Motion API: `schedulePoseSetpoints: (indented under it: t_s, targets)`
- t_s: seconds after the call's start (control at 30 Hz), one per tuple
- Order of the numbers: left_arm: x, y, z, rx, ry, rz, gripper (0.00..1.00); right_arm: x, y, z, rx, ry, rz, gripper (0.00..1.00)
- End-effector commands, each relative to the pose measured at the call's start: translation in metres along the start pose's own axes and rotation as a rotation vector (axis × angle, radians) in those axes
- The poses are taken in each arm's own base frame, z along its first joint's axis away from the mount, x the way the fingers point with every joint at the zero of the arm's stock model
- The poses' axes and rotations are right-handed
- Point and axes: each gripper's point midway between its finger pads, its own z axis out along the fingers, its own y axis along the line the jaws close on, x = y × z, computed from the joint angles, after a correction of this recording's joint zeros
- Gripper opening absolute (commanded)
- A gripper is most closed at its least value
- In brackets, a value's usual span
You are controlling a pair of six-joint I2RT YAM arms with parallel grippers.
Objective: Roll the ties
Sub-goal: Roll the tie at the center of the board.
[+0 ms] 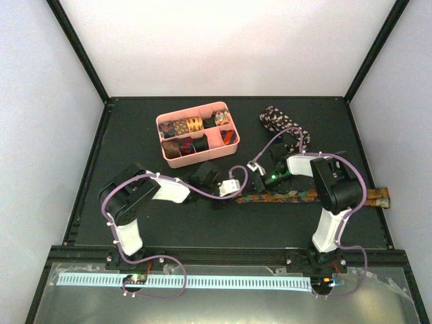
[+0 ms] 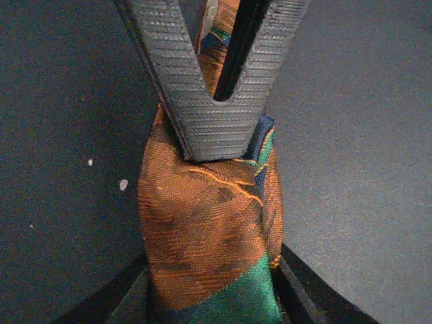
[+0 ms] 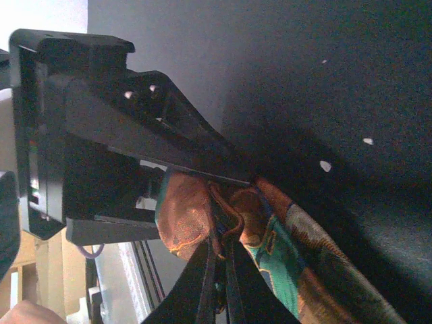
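Here, the patterned tie (image 1: 304,196) lies stretched flat across the dark table (image 1: 169,223). It runs from near the middle out toward the 3 o'clock edge, and its orange, brown and green end is bunched up where the two arms meet. The left gripper (image 2: 214,145) has its fingers well apart, with that orange fabric between them. The right gripper (image 3: 221,256), just beside the left one, is closed tight with the folded end of the same tie caught between its fingers. At 1 o'clock from the grip a black speckled tie (image 1: 280,123) lies crumpled. At 11 o'clock stands a pink tray (image 1: 202,159) holding rolled ties (image 1: 194,125) in its compartments.
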Motion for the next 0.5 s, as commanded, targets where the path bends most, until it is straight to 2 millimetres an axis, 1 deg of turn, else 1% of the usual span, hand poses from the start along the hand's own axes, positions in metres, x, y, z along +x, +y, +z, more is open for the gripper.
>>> schedulePoseSetpoints:
  t_s: [0.0, 0.03, 0.07, 0.1, 0.13, 0.17, 0.23, 0.3, 0.37, 0.4, 0.47]
  targets:
    - [0.009, -0.001, -0.001, -0.011, 0.020, 0.007, 0.33, 0.008, -0.011, 0.004, 0.004, 0.021, 0.021, 0.02]
    - [0.008, 0.001, -0.002, -0.022, 0.017, 0.008, 0.33, 0.008, -0.014, 0.005, 0.006, 0.025, 0.026, 0.02]
    - [0.006, 0.003, -0.003, -0.038, 0.009, 0.008, 0.38, 0.008, -0.014, 0.006, 0.005, 0.026, 0.028, 0.02]
    - [0.005, 0.005, -0.003, -0.049, 0.001, 0.011, 0.46, 0.008, -0.014, 0.006, 0.002, 0.026, 0.029, 0.02]
    - [0.002, 0.004, -0.004, -0.050, -0.015, 0.022, 0.59, 0.008, -0.014, 0.006, 0.000, 0.026, 0.027, 0.01]
    - [-0.001, 0.004, -0.003, -0.046, -0.027, 0.031, 0.66, 0.008, -0.014, 0.006, 0.000, 0.024, 0.027, 0.02]
    - [-0.006, 0.000, 0.000, -0.033, -0.040, 0.050, 0.74, 0.008, -0.015, 0.007, 0.004, 0.026, 0.028, 0.02]
    - [-0.009, -0.002, 0.004, -0.021, -0.046, 0.061, 0.77, 0.008, -0.016, 0.007, 0.003, 0.025, 0.032, 0.02]
    - [-0.011, -0.005, 0.009, -0.005, -0.044, 0.072, 0.77, 0.007, -0.015, 0.006, -0.003, 0.023, 0.032, 0.02]
    - [-0.011, -0.007, 0.012, 0.007, -0.040, 0.075, 0.77, 0.007, -0.013, 0.006, -0.008, 0.021, 0.030, 0.02]
    - [-0.006, -0.010, 0.017, 0.049, -0.001, 0.075, 0.72, 0.006, -0.011, 0.006, -0.012, 0.020, 0.028, 0.02]
